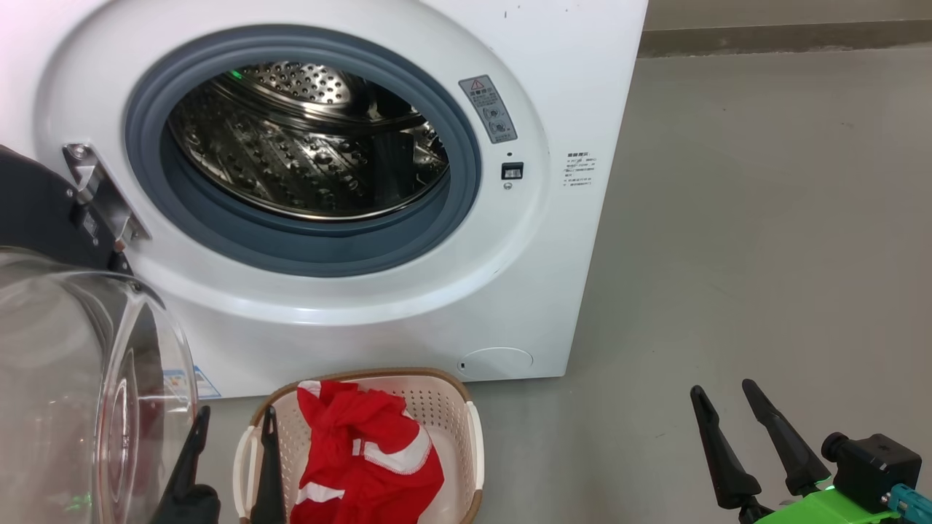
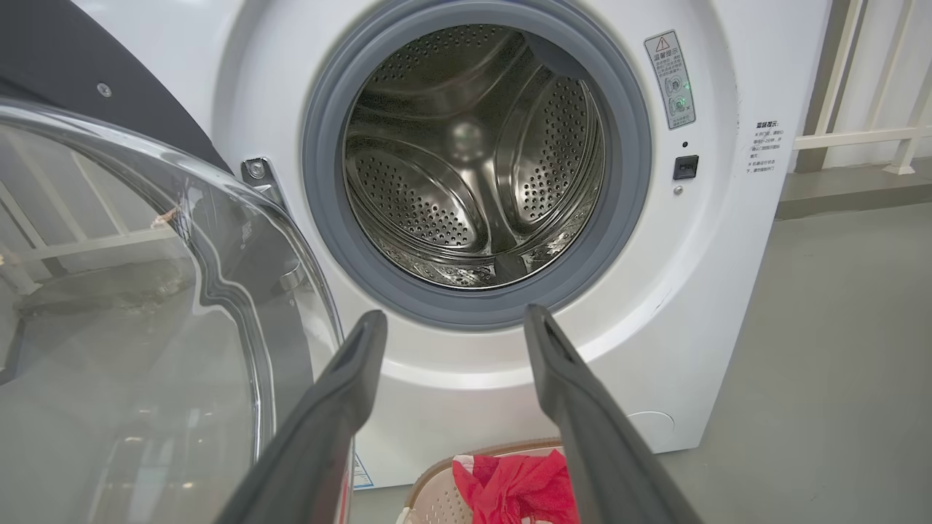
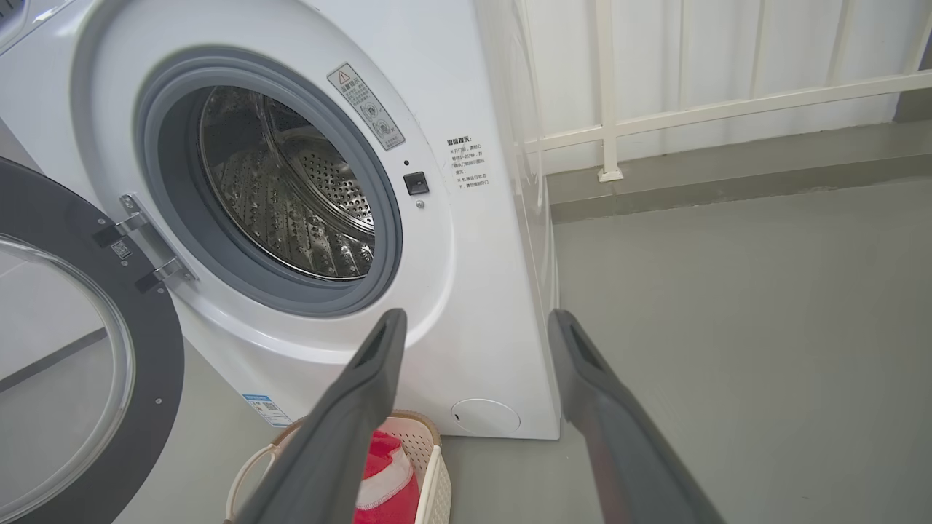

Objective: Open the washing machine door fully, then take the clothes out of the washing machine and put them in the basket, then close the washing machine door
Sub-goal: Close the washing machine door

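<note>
Grey floor [image 1: 764, 255] spreads wide to the right of the washing machine [image 1: 553, 255], running back to a low grey ledge [image 1: 786, 40] and, in the right wrist view, a white railing [image 3: 604, 94] behind it. On the left the room is tighter: the washing machine door [image 1: 36, 211] stands swung out on its hinge [image 1: 95, 189], with its black rim at the machine's left and its clear glass bowl bulging across the lower left of the head view. The mouth of the machine is uncovered, a grey rubber ring [image 1: 466, 167] around the perforated steel drum [image 1: 306, 145]. The basket [image 1: 444, 407] sits on the floor just in front of the machine's lower edge, below the opening. The clothes [image 1: 364, 451], red with white trim, lie heaped inside it. The left tool [image 1: 237, 411] hovers low between the door glass and the basket, jaws spread wide with nothing between them. One finger lies just beside the glass and the other crosses the basket's left handle in the head view; whether either touches cannot be told. The right tool [image 1: 722, 387] hangs well to the right of the basket over the floor, its jaws likewise wide apart and holding nothing, apart from the machine's right front corner.
</note>
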You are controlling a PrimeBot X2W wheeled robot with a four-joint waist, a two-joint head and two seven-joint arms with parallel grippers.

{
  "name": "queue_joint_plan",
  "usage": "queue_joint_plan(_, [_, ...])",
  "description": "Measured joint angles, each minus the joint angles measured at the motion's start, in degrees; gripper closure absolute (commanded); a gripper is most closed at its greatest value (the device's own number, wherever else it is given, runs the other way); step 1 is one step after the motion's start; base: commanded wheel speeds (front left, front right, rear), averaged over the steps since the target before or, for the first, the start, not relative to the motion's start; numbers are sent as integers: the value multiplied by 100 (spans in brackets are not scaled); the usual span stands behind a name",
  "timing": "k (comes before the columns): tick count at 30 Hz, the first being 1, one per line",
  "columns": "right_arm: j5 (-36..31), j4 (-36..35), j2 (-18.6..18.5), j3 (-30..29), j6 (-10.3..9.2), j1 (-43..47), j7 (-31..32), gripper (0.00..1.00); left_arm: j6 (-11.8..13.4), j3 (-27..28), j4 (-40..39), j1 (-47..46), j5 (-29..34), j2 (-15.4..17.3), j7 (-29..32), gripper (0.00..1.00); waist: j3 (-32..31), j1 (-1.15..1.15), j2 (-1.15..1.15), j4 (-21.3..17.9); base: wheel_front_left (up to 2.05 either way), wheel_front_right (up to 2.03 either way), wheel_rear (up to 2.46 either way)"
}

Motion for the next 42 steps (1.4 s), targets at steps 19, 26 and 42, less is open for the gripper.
queue_joint_plan(19, [1,-2,11,3,0,7,0,0,2,-89,-108,66,-47,97,1,0,-21,0,0,21,-13,39,-27])
queue_joint_plan(26, [1,-3,11,2,0,7,-1,0,52,-105,-193,80,-40,111,42,0,18,0,0,36,-101,174,-74])
queue_joint_plan(42, [1,0,11,-1,0,4,-3,0,148,-97,-264,80,-37,164,40,0,111,0,0,56,-35,39,-4])
